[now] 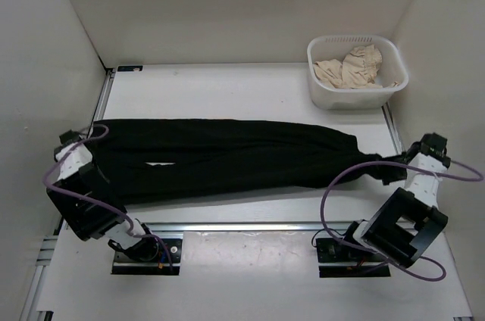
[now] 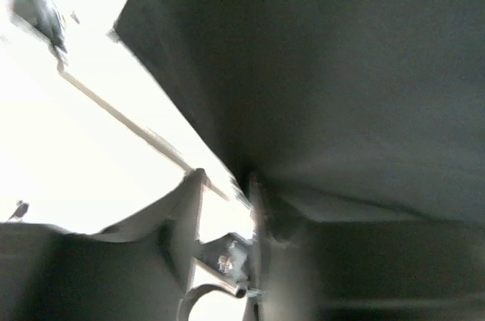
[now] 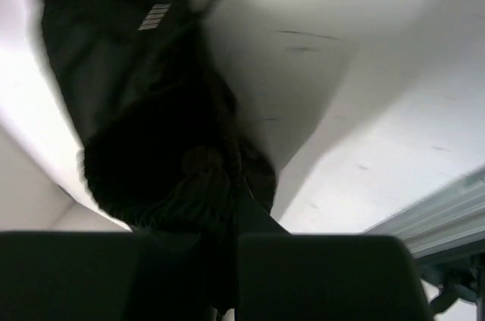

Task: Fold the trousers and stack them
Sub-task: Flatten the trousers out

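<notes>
The black trousers (image 1: 227,158) lie stretched flat across the table, waist end at the left and leg ends at the right. My right gripper (image 1: 388,168) is shut on the bunched leg ends, which pull to a point at its fingers. In the right wrist view the dark cloth (image 3: 151,132) is gathered right at that gripper (image 3: 231,211). At the waist end is my left gripper (image 1: 97,177). In the left wrist view its gripper (image 2: 226,183) shows a narrow gap with bright table showing through. The trousers' edge (image 2: 318,94) lies against the right finger (image 2: 258,215).
A white basket (image 1: 356,39) holding a beige cloth (image 1: 352,67) stands at the back right. White walls enclose the table on three sides. A metal rail (image 1: 250,226) runs along the near edge, between the arm bases.
</notes>
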Controlling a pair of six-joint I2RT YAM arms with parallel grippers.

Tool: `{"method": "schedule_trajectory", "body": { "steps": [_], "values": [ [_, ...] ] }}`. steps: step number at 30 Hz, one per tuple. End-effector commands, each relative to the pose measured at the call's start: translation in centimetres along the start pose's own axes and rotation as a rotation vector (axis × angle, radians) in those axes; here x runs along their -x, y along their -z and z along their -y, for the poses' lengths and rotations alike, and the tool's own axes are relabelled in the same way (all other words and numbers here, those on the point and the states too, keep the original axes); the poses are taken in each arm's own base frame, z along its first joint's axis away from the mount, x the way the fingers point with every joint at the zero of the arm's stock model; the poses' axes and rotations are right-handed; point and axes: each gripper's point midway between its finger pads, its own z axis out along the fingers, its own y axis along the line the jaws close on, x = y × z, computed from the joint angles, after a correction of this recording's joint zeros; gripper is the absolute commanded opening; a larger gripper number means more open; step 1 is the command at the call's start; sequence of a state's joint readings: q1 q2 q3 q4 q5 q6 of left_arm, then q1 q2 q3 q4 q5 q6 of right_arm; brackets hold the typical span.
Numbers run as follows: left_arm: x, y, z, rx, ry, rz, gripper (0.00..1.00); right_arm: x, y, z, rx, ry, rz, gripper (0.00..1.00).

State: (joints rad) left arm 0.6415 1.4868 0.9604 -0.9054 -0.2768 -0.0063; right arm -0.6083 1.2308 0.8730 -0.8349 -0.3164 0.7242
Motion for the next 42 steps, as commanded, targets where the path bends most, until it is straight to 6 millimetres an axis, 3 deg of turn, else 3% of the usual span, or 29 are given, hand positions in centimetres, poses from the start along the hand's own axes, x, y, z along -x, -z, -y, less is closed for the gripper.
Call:
{"method": "schedule_trajectory", "body": {
  "steps": [1, 2, 5, 9, 13, 20, 23, 24, 25, 26, 29, 30, 31, 33, 35, 36, 37, 39, 42],
  "values": [
    [-6.3, -1.5, -3.0, 0.148, -0.01, -0.151, 0.43, -0.3, -1.5, 1.9, 0.023, -0.099, -0.036, 0.0],
    [-8.0, -1.9, -3.2, 0.149, 0.003, -0.189, 0.58, -0.3, -1.8, 2.0, 0.03, -0.111, -0.048, 0.0],
    [-7.9, -1.8, -3.9, 0.128, 0.071, -0.18, 0.81, -0.1, -2.0, 1.9, 0.03, -0.083, -0.063, 0.0],
    [-3.8, -0.9, -4.9, 0.092, 0.146, -0.104, 0.84, 1.0, -1.3, 2.0, -0.011, -0.034, -0.023, 0.0],
    [-1.8, -1.8, -4.9, 0.072, 0.163, -0.093, 0.84, 1.2, -1.1, 3.0, -0.065, -0.013, -0.006, 0.0],
    [-0.3, -4.4, -3.7, 0.023, 0.16, -0.108, 0.84, 0.5, -0.7, 7.9, -0.272, -0.032, 0.047, 0.0],
    [0.0, -5.1, -2.5, -0.006, 0.136, -0.115, 0.84, -0.4, -0.2, 10.4, -0.365, -0.084, 0.07, 0.18],
    [-0.1, -5.4, -2.0, -0.01, 0.117, -0.126, 0.84, -0.5, 0.0, 11.1, -0.393, -0.114, 0.082, 0.5],
    [0.1, -5.4, -2.0, -0.009, 0.119, -0.117, 0.84, -0.4, 0.3, 11.7, -0.418, -0.133, 0.099, 0.73],
    [0.3, -5.6, -2.0, -0.009, 0.119, -0.12, 0.84, -0.7, 0.8, 12.3, -0.45, -0.132, 0.107, 0.84],
    [0.7, -5.5, -2.1, -0.008, 0.121, -0.11, 0.89, 0.2, 1.3, 10.8, -0.406, -0.022, 0.126, 0.98],
    [1.2, -5.2, -2.3, -0.007, 0.126, -0.092, 0.89, 0.4, 1.6, 8.2, -0.355, 0.102, 0.136, 0.99],
    [1.4, -4.9, -2.4, -0.006, 0.129, -0.078, 0.9, 0.4, 2.1, 7.1, -0.358, 0.191, 0.148, 0.99],
    [2.1, -4.3, -2.6, -0.004, 0.136, -0.052, 0.9, 0.3, 4.4, 5.2, -0.456, 0.399, 0.247, 0.99],
    [2.5, -4.0, -2.9, 0.006, 0.14, -0.034, 0.9, 0.0, 6.1, 4.2, -0.502, 0.455, 0.354, 0.98],
    [2.6, -3.9, -2.7, 0.005, 0.132, -0.032, 0.9, -1.5, 6.4, 3.6, -0.505, 0.544, 0.368, 0.97],
    [2.3, -4.1, -2.6, 0.004, 0.129, -0.041, 0.9, -1.6, 6.8, 3.0, -0.485, 0.538, 0.434, 0.91],
    [1.8, -4.5, -2.2, 0.001, 0.114, -0.062, 0.89, -3.4, 5.0, 1.1, -0.391, 0.624, 0.436, 0.84],
    [1.3, -5.1, -0.3, -0.03, 0.062, -0.093, 0.89, -5.4, 1.1, 1.5, -0.361, 0.644, 0.316, 0.62]
  ]
}}
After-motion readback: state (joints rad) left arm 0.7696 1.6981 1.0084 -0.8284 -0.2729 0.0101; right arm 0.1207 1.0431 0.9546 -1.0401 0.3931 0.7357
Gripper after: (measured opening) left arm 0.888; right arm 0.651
